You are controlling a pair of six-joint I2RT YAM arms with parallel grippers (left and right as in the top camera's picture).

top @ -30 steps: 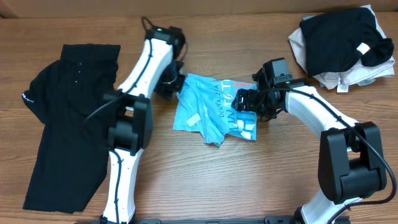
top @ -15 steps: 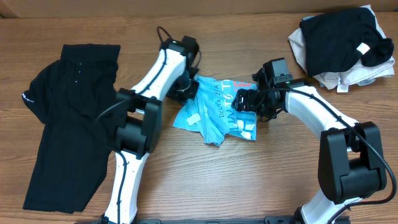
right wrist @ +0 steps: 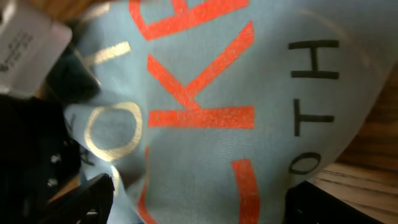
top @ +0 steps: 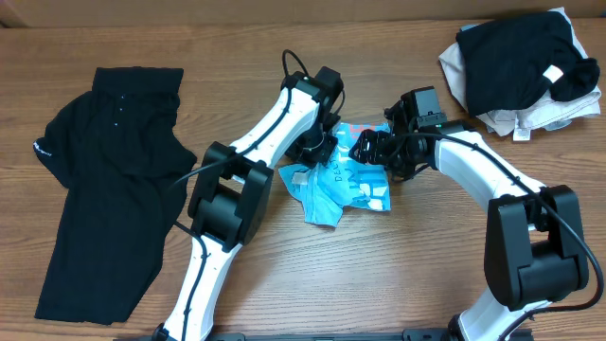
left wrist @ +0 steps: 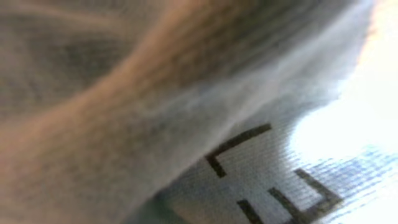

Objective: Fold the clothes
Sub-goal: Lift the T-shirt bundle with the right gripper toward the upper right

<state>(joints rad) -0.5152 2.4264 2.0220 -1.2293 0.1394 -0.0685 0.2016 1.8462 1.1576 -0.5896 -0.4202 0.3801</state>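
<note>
The light blue T-shirt (top: pixel 348 186) lies bunched at the table's middle, with white lettering and a small white tag showing. My left gripper (top: pixel 317 146) reaches over the shirt's upper left part; the left edge has travelled with it, so it is shut on the cloth. The left wrist view is filled by blurred pale fabric with dark letters (left wrist: pixel 280 180), and its fingers are hidden. My right gripper (top: pixel 367 150) sits at the shirt's upper right edge. In the right wrist view its fingers (right wrist: pixel 205 196) stand wide apart over the blue cloth with red letters (right wrist: pixel 205 118).
A black garment (top: pixel 104 189) lies spread flat on the left of the wooden table (top: pixel 426 275). A pile of black and white clothes (top: pixel 525 71) sits at the back right corner. The two grippers are close together over the shirt.
My left gripper has swept to the right, carrying the shirt's left edge over the middle, so the shirt is narrower and more bunched. The right arm has barely moved.
</note>
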